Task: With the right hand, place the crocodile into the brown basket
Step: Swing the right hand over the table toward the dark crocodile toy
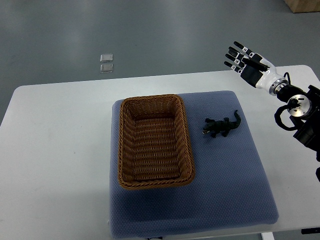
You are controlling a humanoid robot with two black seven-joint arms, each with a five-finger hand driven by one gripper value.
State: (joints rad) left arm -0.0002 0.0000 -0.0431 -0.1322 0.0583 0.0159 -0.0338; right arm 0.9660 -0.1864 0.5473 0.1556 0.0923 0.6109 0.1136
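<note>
A small dark green toy crocodile [223,127] lies on the blue mat [235,185], just right of the brown wicker basket [123,150]. The basket is rectangular and holds nothing. My right hand [243,59] is raised at the upper right, well above and to the right of the crocodile, with its fingers spread and nothing in them. Its arm [295,107] comes in from the right edge. The left arm does not show.
The blue mat lies on a white table [55,150] with rounded corners. Two small clear squares [106,62] lie on the grey floor beyond the table's far edge. A tan box corner [305,5] shows at the top right.
</note>
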